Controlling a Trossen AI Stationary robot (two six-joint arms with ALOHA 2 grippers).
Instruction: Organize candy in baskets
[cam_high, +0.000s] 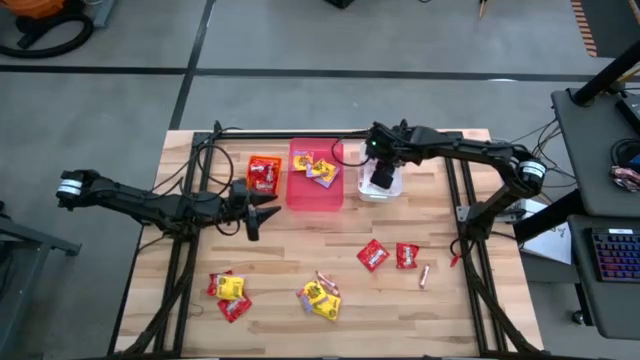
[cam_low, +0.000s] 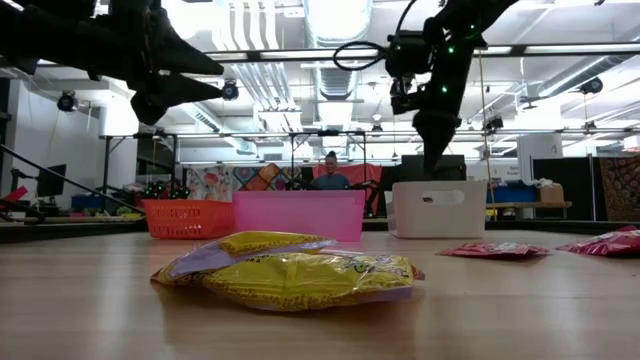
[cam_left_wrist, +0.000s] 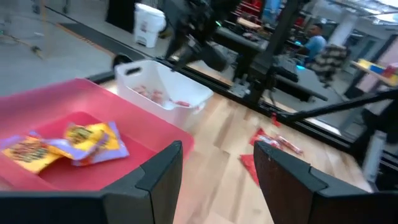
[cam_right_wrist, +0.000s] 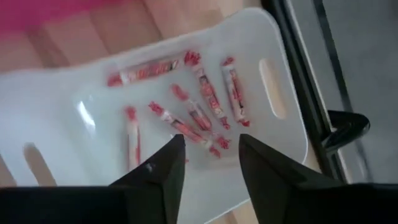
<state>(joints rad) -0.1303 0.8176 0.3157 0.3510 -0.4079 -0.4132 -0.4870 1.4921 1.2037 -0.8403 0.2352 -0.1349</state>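
Sorting is partly done: the white basket (cam_right_wrist: 273, 37) holds several red-and-white sticks (cam_right_wrist: 205, 99), the pink basket (cam_high: 315, 195) yellow packets, the orange basket (cam_high: 264, 173) red ones. The right gripper (cam_right_wrist: 208, 162) hovers over the white basket, fingers apart, empty. The left gripper (cam_left_wrist: 217, 168) waits open beside the orange basket. Loose candy (cam_high: 320, 296) remains on the near table (cam_high: 500, 320).

You're in a robotics lab or workshop.
You see a grey concrete floor (cam_high: 300, 40), exposed ceiling pipework (cam_low: 270, 40), cluttered workbenches (cam_low: 60, 205), and a black computer keyboard (cam_high: 612, 255) beside the rig.
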